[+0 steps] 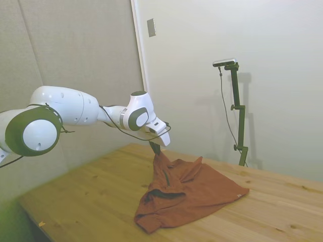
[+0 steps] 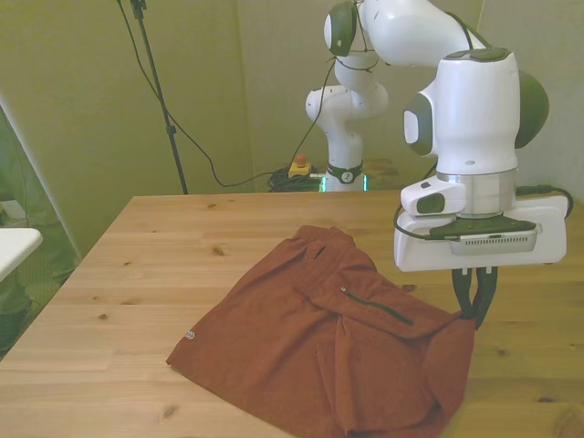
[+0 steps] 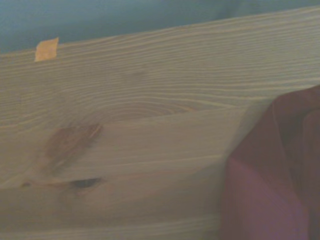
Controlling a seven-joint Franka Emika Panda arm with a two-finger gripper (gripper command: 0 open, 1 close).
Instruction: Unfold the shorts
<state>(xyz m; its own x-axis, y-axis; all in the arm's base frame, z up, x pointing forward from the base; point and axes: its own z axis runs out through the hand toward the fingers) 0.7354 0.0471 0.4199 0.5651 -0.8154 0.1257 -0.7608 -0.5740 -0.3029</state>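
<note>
The shorts are spread over the wooden tabletop, mostly flat but still bunched, and in the front view the heap runs off the bottom edge at about 5 o'clock, so that end of it is cut off. A dark zipper line runs diagonally across the upper fabric. The pincer is pinched shut on a corner of the shorts at the 3 o'clock side of the cloth in the front view, pulling it up into a little peak. In the side view that peak sits at 12 o'clock of the garment, right under the pincer, and the fingertips are basically buried in the fabric there, hard to make out. There's a dark opening in the folds facing the camera. The wrist view is blurry: just wood grain, a knot, a small orange scrap by the tabletop edge, and a reddish blur of shorts cut off at the frame edge.
</note>
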